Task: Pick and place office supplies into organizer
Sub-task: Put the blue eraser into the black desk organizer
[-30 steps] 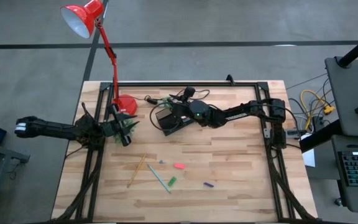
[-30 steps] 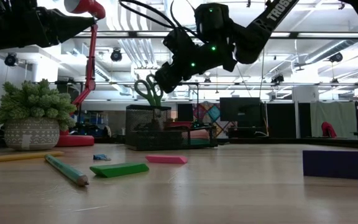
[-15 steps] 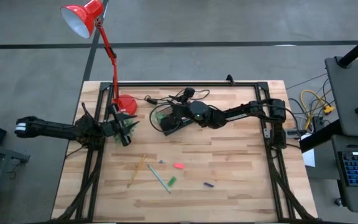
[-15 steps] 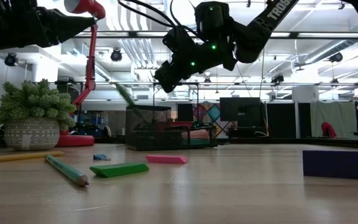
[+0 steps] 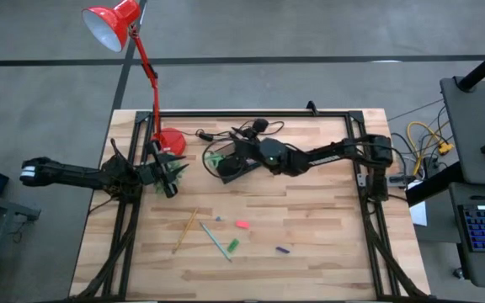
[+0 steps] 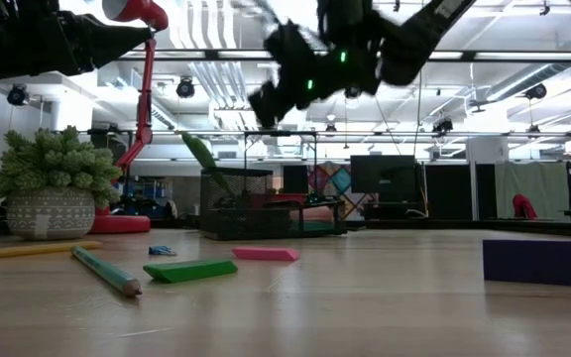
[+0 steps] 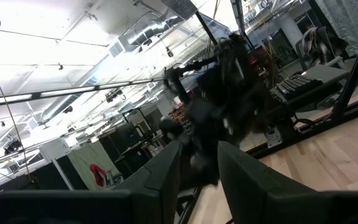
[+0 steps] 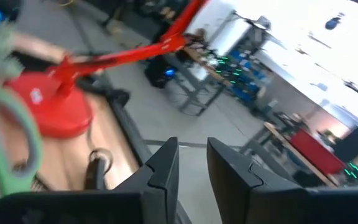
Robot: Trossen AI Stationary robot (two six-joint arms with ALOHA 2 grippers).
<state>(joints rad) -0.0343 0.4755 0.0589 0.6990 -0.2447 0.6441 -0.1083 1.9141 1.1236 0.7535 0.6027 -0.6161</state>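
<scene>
The green-handled scissors point(image 5: 215, 156) stand blades-down in the black mesh organizer point(image 5: 231, 166), leaning on its rim. Their handles point(image 6: 201, 157) stick up, tilted toward the table's left, and show large in the right wrist view point(image 8: 5, 137). My right gripper point(image 6: 266, 104) hangs open above the organizer point(image 6: 236, 203), touching nothing, with the fingers apart point(image 8: 191, 171). My left gripper point(image 5: 168, 185) waits near the left edge beside a small potted plant point(image 6: 53, 193), fingers apart point(image 7: 199, 180). A yellow pencil point(image 5: 185, 230), a green pen point(image 5: 215, 241), and pink point(image 5: 242, 224), green point(image 5: 233, 245) and purple point(image 5: 283, 249) pieces lie on the near half of the table.
The red lamp's round base point(image 5: 171, 141) sits just left of the organizer, and its arm rises toward the far-left corner. A black cable point(image 5: 255, 128) lies behind the organizer. A black frame rail point(image 5: 251, 113) borders the table. Bare wood lies between the organizer and the scattered pieces.
My right gripper let go of the scissors, which hung below it over the organizer. They dropped blades-first into the mesh compartment and tipped over, handles toward the left. The gripper then rose higher above the organizer.
</scene>
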